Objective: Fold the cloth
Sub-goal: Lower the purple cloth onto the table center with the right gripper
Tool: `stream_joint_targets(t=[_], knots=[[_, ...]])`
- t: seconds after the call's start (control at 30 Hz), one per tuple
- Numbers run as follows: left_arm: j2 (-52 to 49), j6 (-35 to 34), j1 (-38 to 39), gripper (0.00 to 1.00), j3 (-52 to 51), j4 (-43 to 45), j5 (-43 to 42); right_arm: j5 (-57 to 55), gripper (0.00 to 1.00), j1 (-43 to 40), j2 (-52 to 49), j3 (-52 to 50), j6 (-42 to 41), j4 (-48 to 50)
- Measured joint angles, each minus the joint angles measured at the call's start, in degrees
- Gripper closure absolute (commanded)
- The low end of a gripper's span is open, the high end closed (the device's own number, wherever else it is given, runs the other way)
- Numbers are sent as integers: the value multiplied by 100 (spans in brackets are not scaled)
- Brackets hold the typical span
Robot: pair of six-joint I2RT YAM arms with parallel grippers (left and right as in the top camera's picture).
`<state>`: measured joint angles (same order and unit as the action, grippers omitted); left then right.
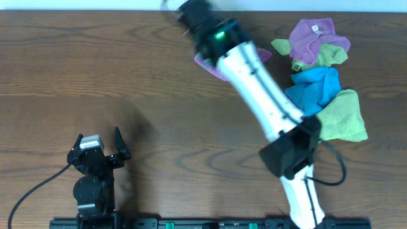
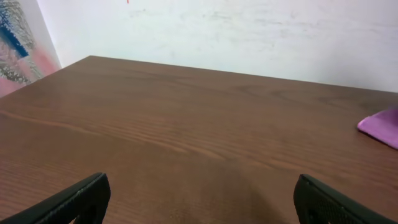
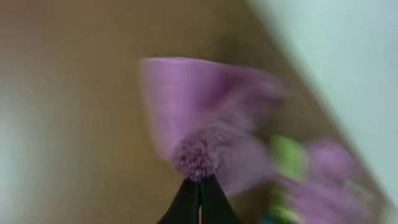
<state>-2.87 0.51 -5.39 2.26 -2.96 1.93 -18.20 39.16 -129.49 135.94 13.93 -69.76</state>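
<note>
Your right claw [image 3: 199, 183] is pinched shut on a bunched corner of the purple cloth [image 3: 199, 112]. Only its own wrist view shows that grip, and it is blurred. From overhead you get just a sliver of the cloth under the arm, near the far edge of the worktop [image 1: 127, 76], left of the heap of cloths [image 1: 321, 83] by the far right corner. Your left claw [image 1: 100, 143] sits wide open and empty near the near left corner.
</note>
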Motion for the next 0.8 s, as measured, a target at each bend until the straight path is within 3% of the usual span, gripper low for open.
stream_joint_targets(t=[0.03, 0.1, 0.13, 0.33, 0.47, 0.63, 0.8], knots=[[0, -2, 0, 5, 0, 0, 0, 658, 61, 339, 0, 0, 24, -109], [0, -2, 0, 5, 0, 0, 0, 1379, 42, 767, 0, 4, 118, -273], [0, 0, 0, 5, 0, 0, 0, 1593, 27, 935, 0, 4, 190, -385], [0, 0, 0, 5, 0, 0, 0, 1770, 27, 1174, 0, 4, 474, -688], [0, 0, 0, 5, 0, 0, 0, 1690, 31, 787, 0, -2, 350, -501], [0, 0, 0, 5, 0, 0, 0, 1620, 27, -70, -48, -372, 79, 168], [0, 0, 0, 5, 0, 0, 0, 1790, 32, -601, -505, -717, 68, 581]])
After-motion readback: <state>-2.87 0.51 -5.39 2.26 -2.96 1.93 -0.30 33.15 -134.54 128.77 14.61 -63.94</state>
